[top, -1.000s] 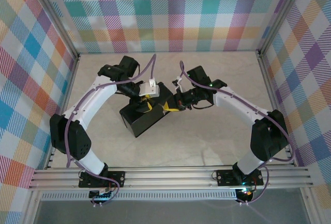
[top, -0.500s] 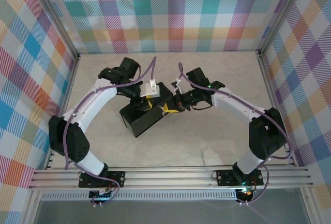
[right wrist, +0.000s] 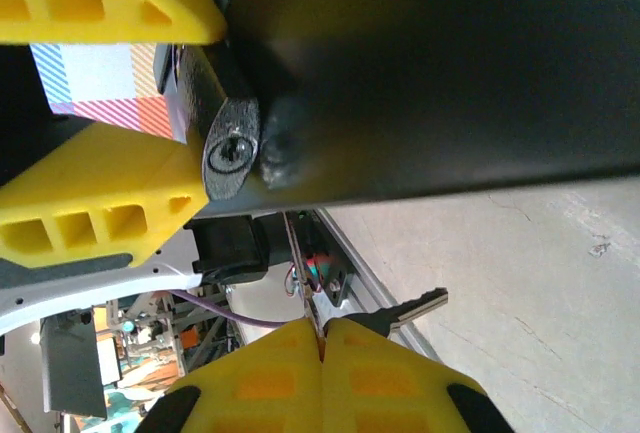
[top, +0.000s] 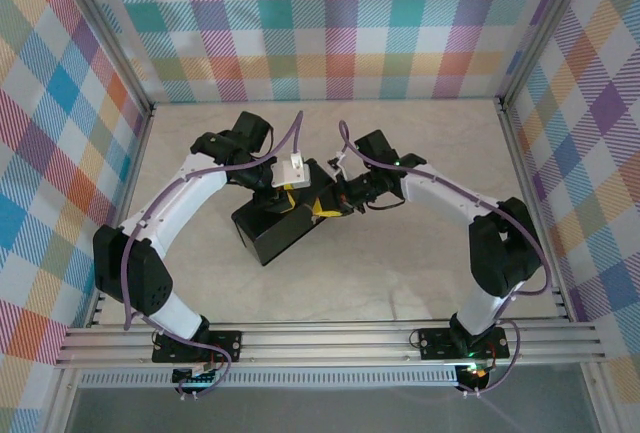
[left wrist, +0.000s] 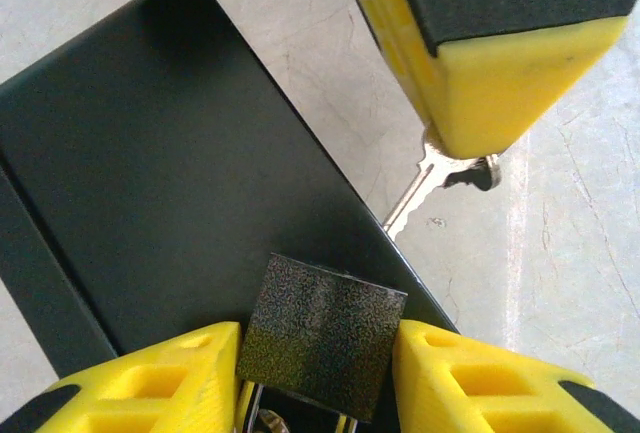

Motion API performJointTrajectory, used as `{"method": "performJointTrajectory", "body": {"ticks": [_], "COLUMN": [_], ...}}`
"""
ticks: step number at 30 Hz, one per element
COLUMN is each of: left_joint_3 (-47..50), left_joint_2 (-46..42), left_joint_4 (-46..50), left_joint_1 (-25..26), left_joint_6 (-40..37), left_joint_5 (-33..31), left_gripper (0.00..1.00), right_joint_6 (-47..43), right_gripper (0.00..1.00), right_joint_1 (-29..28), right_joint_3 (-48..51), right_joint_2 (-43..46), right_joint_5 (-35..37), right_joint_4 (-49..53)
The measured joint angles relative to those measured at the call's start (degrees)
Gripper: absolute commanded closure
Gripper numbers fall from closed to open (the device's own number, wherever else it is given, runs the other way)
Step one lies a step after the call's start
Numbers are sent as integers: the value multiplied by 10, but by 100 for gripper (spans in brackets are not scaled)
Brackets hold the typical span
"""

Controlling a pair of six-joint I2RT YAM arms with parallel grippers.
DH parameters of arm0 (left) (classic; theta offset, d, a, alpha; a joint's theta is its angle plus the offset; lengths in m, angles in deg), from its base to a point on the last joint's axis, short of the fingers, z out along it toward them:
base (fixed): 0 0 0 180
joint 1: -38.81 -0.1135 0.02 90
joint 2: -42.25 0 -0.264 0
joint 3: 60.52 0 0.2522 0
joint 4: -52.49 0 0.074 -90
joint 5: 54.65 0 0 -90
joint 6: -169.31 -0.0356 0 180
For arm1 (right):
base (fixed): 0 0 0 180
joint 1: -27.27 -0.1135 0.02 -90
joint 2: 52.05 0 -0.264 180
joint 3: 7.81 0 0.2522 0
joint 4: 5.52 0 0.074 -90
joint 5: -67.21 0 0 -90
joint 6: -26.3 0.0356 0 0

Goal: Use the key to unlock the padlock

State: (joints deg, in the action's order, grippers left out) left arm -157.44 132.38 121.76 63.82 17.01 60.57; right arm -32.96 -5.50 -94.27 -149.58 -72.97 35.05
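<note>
The small dark speckled padlock (left wrist: 322,331) stands against the black box (left wrist: 150,173), and my left gripper (left wrist: 320,353) is shut on it, one yellow finger touching each side. From the right wrist view I see the padlock's keyhole face (right wrist: 230,153) between those left fingers (right wrist: 90,203). My right gripper (right wrist: 322,338) is shut on the key (right wrist: 412,310), holding it by its head with the silver blade pointing forward toward the box. In the left wrist view the key (left wrist: 420,188) hangs under the right finger (left wrist: 500,73), its tip near the box's edge, a little way off the padlock.
The black box (top: 280,228) lies mid-table, with my two grippers meeting at its far right corner (top: 310,203). Plaid walls close in the table on three sides. The arm bases and a metal rail (top: 330,343) run along the near edge.
My left jaws have narrowed onto the padlock. The right arm has shifted slightly left, bringing the key closer to the box.
</note>
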Motion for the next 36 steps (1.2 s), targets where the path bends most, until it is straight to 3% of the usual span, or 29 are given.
{"method": "performJointTrajectory", "body": {"ticks": [36], "left_joint_3": [27], "left_joint_2": [-15], "left_joint_4": [-35], "left_joint_1": [0], "left_joint_6": [15], "left_joint_5": [9], "left_gripper": [61], "right_joint_6": [-17], "right_gripper": [100], "right_joint_1": [13], "right_joint_3": [-36], "right_joint_2": [7], "right_joint_5": [-10], "right_joint_4": [27]}}
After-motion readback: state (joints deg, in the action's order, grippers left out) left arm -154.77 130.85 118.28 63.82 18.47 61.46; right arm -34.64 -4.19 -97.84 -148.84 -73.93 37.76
